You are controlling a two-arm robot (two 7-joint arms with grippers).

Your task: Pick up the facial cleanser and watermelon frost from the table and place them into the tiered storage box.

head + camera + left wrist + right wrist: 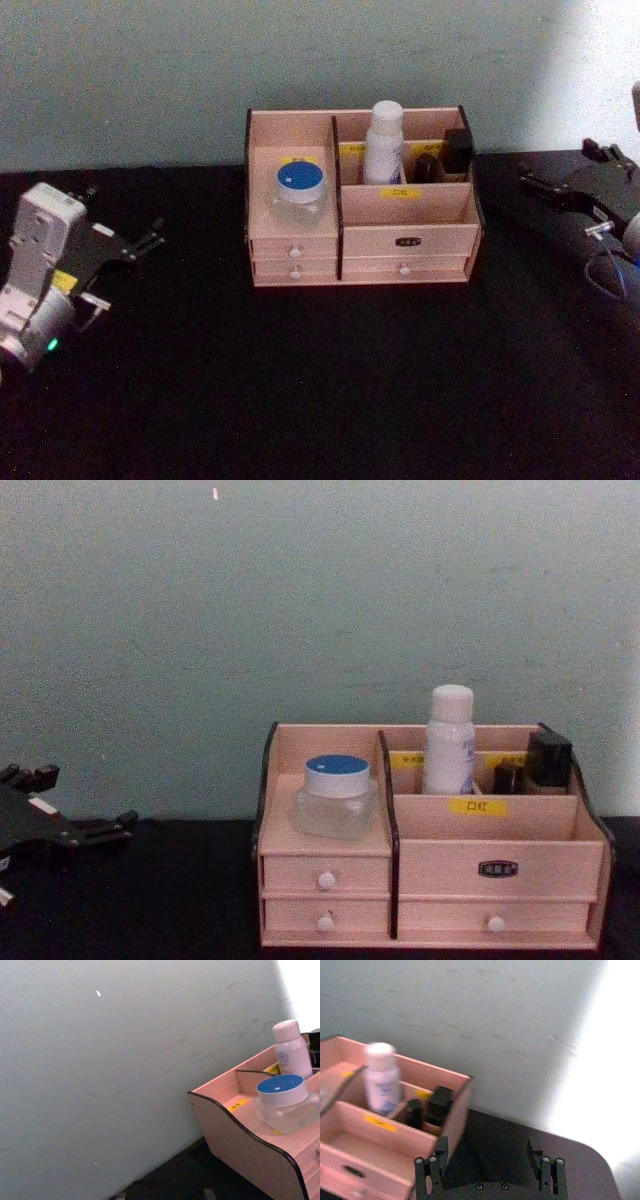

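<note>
The tiered storage box (405,240) stands at the back middle of the black table. In its left tier sits a clear jar with a blue lid (299,192), seen also from the chest (337,798) and the left wrist (283,1101). A white bottle with blue print (384,145) stands upright in a rear compartment (449,742). I cannot tell which is the facial cleanser and which the watermelon frost. My left gripper (128,268) hovers open at the far left, well clear of the box. My right gripper (487,1152) is open and empty at the far right (565,168).
Two dark small items (457,150) fill the box's rear right compartment. The long front compartment (480,820) holds nothing. A pale wall rises just behind the box. Bare black tabletop (320,380) stretches in front of the drawers and between both arms.
</note>
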